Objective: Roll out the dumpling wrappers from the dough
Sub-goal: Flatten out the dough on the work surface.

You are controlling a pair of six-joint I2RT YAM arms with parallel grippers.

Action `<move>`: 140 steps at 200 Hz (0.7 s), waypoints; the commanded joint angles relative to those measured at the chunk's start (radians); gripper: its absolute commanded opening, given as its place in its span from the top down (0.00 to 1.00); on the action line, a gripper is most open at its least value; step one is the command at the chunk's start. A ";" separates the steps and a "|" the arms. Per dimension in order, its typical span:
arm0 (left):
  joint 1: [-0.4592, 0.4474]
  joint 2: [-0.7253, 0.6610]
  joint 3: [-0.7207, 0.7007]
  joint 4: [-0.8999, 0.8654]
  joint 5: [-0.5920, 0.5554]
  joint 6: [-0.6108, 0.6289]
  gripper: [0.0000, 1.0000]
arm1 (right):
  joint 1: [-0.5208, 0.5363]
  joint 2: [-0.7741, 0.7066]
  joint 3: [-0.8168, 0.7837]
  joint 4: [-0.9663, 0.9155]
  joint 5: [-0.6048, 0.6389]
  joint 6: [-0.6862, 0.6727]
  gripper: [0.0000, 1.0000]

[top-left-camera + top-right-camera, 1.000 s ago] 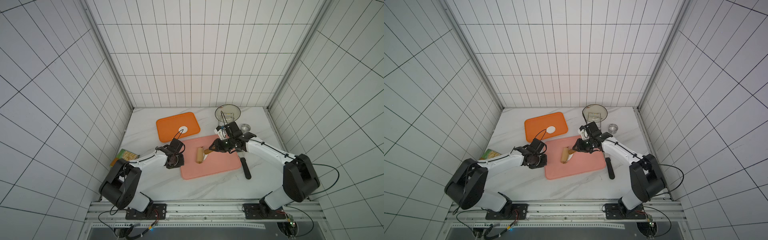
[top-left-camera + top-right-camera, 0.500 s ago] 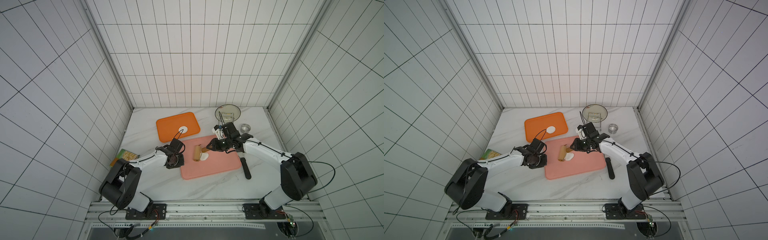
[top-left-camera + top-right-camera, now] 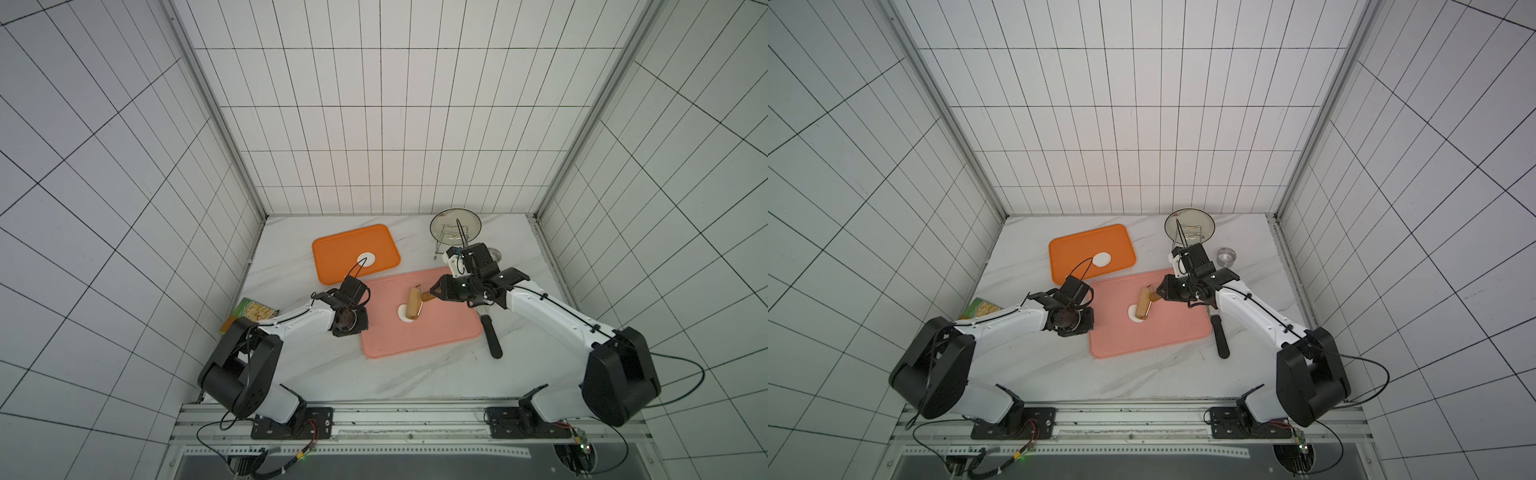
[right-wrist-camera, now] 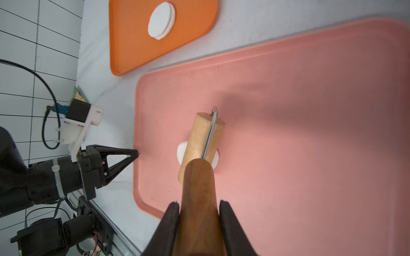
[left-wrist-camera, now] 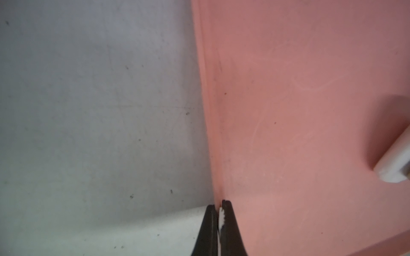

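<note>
The right hand is pinching the dark wooden handle of a roller, with one finger on each side. The roller's light wooden barrel is held up above the dough, which is sitting near the middle of the pink board. Only little white bits of the dough are peeking out on both sides of the barrel, so I cannot tell its full shape. The left hand is pressed together, with its tips right at the edge of the pink board. A thin white strip is showing between its fingers, and I cannot tell what it is. The wrappers are lying in a small pile on the orange tray, behind the board, and I cannot count them. A steel ring is standing on the desk beside the right arm. A black handle is lying just beside the board, and its top end is hiding under that arm. A green packet is poking out from behind the left arm, partly covered.
</note>
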 commanded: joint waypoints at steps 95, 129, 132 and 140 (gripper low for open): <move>0.002 0.015 0.041 0.003 -0.026 0.018 1.00 | -0.056 -0.017 -0.107 -0.097 0.103 -0.026 1.00; 0.005 0.016 0.032 0.011 -0.017 0.018 1.00 | -0.059 -0.012 -0.127 -0.092 0.103 -0.023 1.00; 0.005 0.015 0.032 0.012 -0.016 0.017 1.00 | -0.054 -0.008 -0.125 -0.088 0.102 -0.021 1.00; 0.004 0.017 0.030 0.015 -0.013 0.017 1.00 | -0.037 0.001 -0.118 -0.074 0.098 -0.013 1.00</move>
